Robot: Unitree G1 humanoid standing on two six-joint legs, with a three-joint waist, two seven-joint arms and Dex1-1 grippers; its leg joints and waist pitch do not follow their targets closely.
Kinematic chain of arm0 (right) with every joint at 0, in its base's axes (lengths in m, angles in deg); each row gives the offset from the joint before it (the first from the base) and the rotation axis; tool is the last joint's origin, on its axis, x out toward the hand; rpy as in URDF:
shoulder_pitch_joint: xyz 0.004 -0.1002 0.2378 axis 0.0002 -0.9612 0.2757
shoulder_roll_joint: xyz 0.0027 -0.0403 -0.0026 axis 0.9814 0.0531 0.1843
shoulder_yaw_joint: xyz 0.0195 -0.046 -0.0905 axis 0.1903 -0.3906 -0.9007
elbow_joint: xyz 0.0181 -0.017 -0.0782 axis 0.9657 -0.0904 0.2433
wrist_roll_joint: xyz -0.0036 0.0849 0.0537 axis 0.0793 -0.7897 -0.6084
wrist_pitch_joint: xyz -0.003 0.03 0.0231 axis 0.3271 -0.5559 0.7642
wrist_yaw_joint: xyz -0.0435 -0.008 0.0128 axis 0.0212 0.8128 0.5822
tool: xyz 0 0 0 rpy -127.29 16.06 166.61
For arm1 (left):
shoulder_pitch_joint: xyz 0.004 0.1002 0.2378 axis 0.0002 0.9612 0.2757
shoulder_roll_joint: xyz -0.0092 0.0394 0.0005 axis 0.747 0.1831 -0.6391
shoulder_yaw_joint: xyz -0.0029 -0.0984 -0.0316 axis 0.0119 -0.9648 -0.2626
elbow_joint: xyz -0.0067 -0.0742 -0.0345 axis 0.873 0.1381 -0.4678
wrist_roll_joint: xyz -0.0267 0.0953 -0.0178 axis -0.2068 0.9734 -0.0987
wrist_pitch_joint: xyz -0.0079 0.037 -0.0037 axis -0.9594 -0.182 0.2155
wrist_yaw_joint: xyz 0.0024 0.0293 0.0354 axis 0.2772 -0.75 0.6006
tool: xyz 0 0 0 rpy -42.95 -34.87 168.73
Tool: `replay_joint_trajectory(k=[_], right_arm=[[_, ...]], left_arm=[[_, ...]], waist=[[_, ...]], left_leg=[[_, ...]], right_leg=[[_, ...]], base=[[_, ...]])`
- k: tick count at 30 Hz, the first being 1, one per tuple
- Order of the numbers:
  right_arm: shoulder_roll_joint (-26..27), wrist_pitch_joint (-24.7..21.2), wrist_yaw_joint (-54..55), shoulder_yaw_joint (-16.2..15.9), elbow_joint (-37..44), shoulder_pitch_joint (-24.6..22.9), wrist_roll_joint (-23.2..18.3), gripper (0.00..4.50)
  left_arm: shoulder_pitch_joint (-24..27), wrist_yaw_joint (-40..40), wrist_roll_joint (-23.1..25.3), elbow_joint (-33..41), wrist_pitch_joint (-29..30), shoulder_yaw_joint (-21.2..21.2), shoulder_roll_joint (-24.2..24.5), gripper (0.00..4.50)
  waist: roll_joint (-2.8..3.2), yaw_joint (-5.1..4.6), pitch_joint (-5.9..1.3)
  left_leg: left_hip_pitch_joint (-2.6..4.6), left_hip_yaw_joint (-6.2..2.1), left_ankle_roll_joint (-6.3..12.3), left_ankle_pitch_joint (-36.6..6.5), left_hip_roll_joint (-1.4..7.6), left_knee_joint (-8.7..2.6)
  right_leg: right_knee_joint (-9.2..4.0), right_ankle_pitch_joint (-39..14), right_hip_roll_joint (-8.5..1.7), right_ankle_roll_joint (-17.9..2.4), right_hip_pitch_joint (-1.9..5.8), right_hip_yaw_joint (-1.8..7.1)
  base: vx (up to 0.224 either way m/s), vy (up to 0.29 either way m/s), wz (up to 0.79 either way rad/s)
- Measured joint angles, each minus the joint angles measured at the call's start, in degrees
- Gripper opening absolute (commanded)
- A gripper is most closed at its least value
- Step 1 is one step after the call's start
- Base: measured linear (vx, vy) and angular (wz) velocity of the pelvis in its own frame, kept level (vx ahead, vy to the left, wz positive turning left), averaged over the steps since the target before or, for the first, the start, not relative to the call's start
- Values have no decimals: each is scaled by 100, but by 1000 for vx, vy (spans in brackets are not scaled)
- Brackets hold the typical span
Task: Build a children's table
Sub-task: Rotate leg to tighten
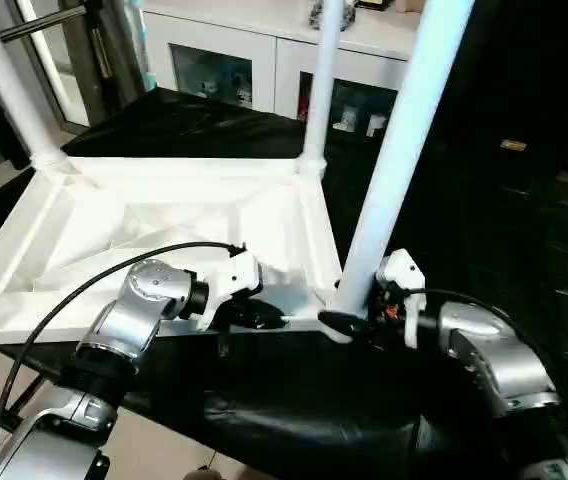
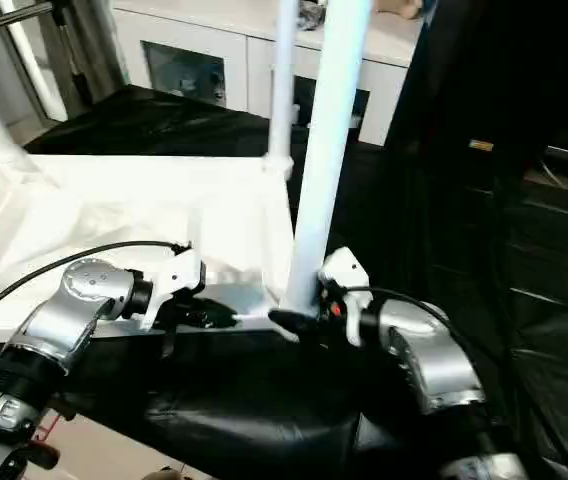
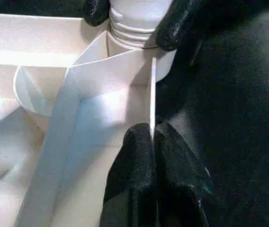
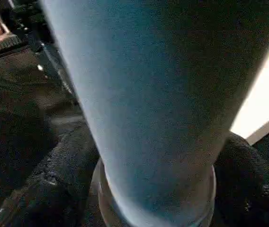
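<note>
The children's table top lies upside down on a black cloth, its ribbed underside facing up. Two white legs stand in its far corner sockets, one on the left and one on the right. A third leg stands upright in the near right corner socket. My right gripper is closed around the base of this leg, one black finger on each side of the tube. My left gripper is shut on the thin near rim of the top, just left of that corner.
The black cloth covers the work surface and hangs over its near edge. A white glass-door cabinet stands behind the table top. Dark furniture rises to the right. A black cable runs over my left forearm.
</note>
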Motion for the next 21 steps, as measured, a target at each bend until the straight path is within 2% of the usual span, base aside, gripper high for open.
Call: replay_joint_trajectory(k=[1, 4, 11, 12, 16, 21], right_arm=[[-4, -10, -12, 0, 2, -3, -4, 289], [4, -34, -16, 4, 43, -33, -13, 273], [350, -84, 647, 135, 78, -117, 58, 267], [429, -68, 841, 164, 20, -97, 90, 267], [1214, -60, 2652, 616, -599, 328, 411, 266], [1548, 35, 3830, 762, -1068, 682, 591, 266]], left_arm=[[4, -21, -3, 6, 0, 0, 6, 0], [9, -43, -7, 17, 0, 0, 15, 0], [13, 247, 24, -56, 66, -87, -29, 0], [1, 354, 47, -98, 76, -109, -67, 0], [-357, 1397, 313, -547, 334, -157, -548, 0], [-518, 2090, 426, -768, 549, -215, -939, 0]], waist=[[-1, 1, 0], [-1, 2, 0], [-6, -24, 0], [-12, -30, -2], [-26, -100, -3], [-11, -106, -12]], left_leg=[[0, 0, 0, 0, 0, 0], [-1, 0, 0, 0, 0, 0], [20, 0, -2, 1, 0, 2], [27, 0, -2, 1, 0, 2], [33, -1, -5, 2, -6, 0], [33, -1, -5, 2, -8, 0]], right_leg=[[0, 0, 0, 0, 0, 0], [-1, 0, 0, 0, 0, 0], [6, 6, 1, -7, 9, 3], [6, 6, 1, -7, 15, 4], [-1, -5, -3, 13, 18, 7], [1, 4, -4, 12, 24, 9]], base=[[0, 0, 0], [0, 0, 0], [0, 0, 0], [0, 0, 0], [0, 0, 0], [0, 0, 0]])
